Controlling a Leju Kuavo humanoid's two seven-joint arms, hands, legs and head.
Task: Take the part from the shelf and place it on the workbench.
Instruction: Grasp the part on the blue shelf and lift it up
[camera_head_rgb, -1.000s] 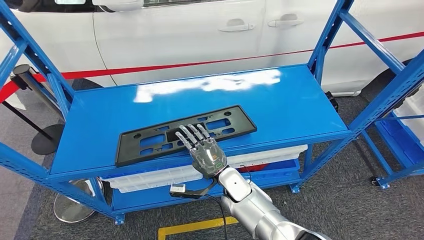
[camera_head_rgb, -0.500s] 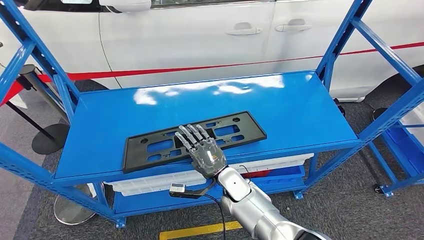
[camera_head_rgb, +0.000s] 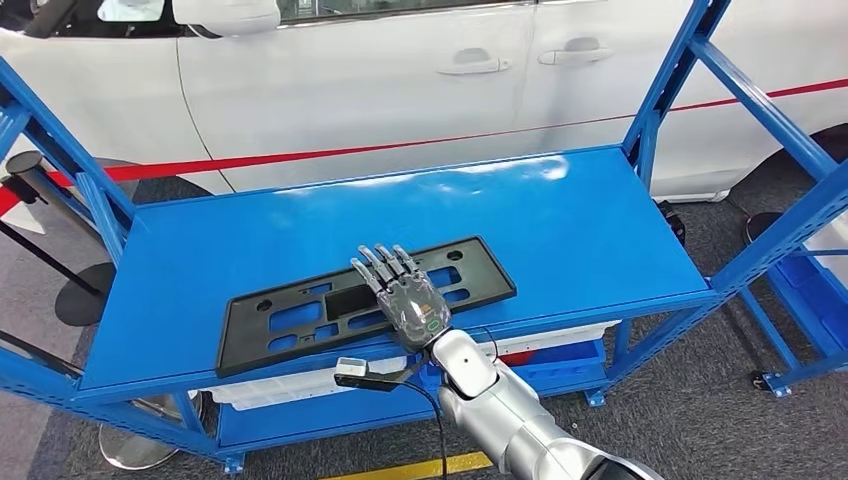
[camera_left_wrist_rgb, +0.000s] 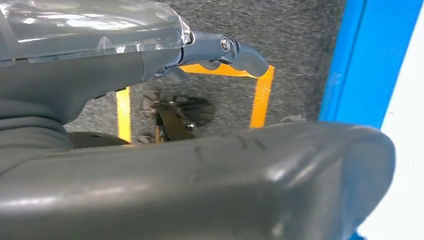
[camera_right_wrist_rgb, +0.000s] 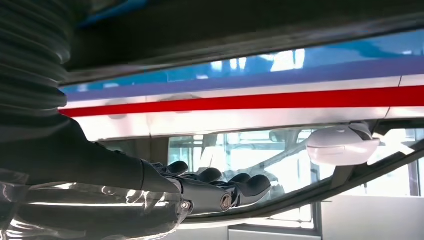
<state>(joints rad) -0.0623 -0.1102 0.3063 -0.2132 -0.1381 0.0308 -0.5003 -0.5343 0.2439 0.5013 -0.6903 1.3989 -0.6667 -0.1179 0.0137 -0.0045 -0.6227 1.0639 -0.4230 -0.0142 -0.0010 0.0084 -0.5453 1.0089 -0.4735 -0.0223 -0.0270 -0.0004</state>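
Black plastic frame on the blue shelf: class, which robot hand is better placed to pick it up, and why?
The right robot hand: it lies over the black frame at the shelf's front edge. The left robot hand hangs low over the floor.

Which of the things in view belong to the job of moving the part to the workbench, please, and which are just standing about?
Part of the job:
black plate frame, flat on the shelf
blue shelf bearing it
right hand, fingers laid over the frame

Just standing about:
white car behind the shelf
white trays on the lower level
stanchion base on the floor
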